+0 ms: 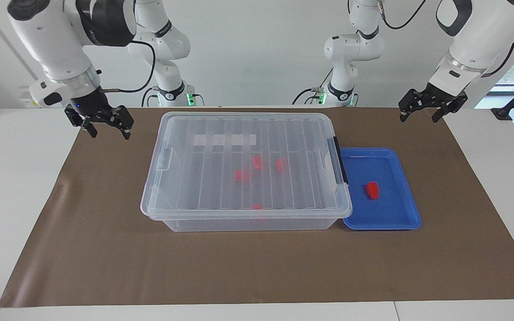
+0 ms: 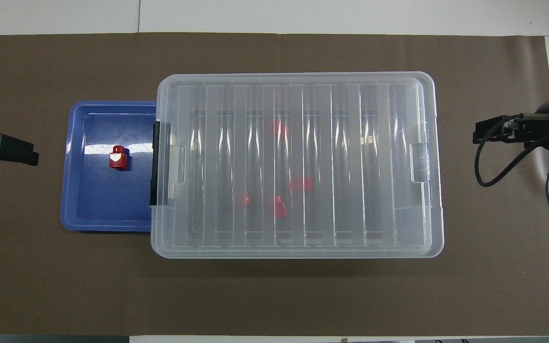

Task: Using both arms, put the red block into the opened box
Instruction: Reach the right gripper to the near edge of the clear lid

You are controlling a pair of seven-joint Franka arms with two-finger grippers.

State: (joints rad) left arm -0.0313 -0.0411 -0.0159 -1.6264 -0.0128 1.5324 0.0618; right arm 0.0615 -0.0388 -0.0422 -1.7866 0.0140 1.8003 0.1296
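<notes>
A brown mat (image 1: 257, 267) covers my white table (image 1: 11, 178), with a pale wall at my back. My right gripper (image 1: 104, 124) hangs in the air over the mat's edge at my right arm's end, wrist bent down, fingers spread apart and empty; from overhead (image 2: 489, 132) its dark tip, a looping cable and part of the white arm show, the arm cut off by the picture's border. My left gripper (image 1: 426, 110) hovers over the mat's side edge at my left arm's end, fingers likewise apart and holding nothing, and from overhead (image 2: 10, 148) I see just its black tip. Between them sits the box (image 1: 246, 169), its ribbed clear lid lying flat on top, black latch at the end toward my left arm. Four red shapes blur through the lid, their outlines hard to make out. Just beside that latched end, touching the box, lies the blue tray (image 1: 400, 223), and the red block (image 1: 372, 190) stands in it, well apart from both grippers
</notes>
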